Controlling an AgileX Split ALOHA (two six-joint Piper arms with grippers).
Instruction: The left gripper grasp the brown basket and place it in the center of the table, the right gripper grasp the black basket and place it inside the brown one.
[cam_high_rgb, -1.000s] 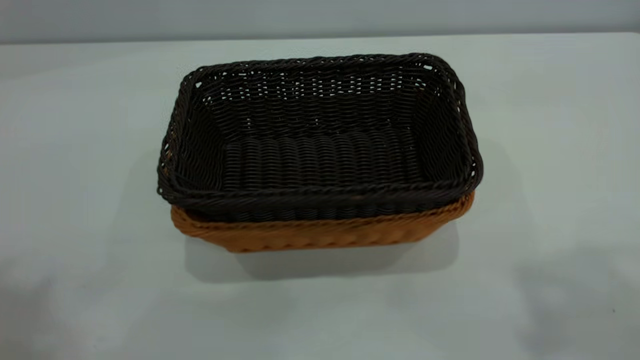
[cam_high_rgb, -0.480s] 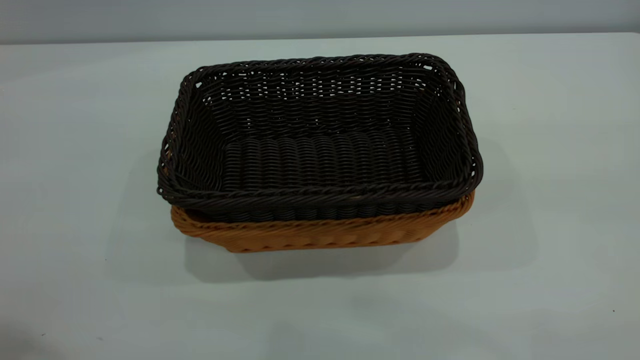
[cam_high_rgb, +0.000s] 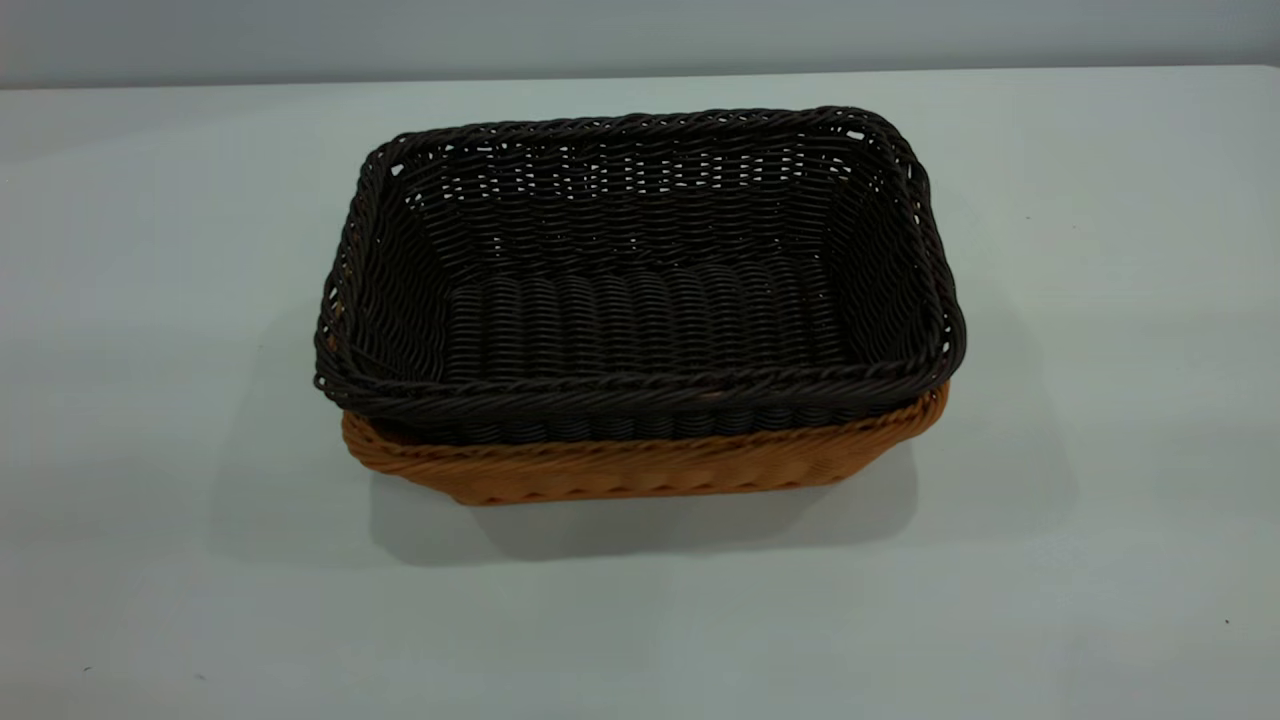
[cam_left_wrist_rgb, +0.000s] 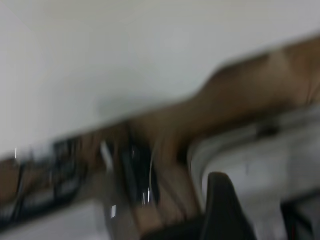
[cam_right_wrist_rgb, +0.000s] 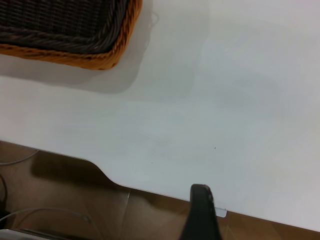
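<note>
The black basket (cam_high_rgb: 640, 290) sits nested inside the brown basket (cam_high_rgb: 640, 465), which rests mid-desk (cam_high_rgb: 1100, 500). Neither tool touches the baskets. The right tool (cam_right_wrist_rgb: 202, 215) hangs past the desk's edge, well apart from the brown basket; its opening cannot be told. The left tool (cam_left_wrist_rgb: 225, 207) is blurred, its state unclear.

Neither arm is showing in the exterior view. One dark finger of the left hand (cam_left_wrist_rgb: 220, 205) is showing in its blurred wrist view, hanging past the table's edge. One dark finger of the right hand (cam_right_wrist_rgb: 202, 212) is hovering over the table edge (cam_right_wrist_rgb: 165, 192).
</note>
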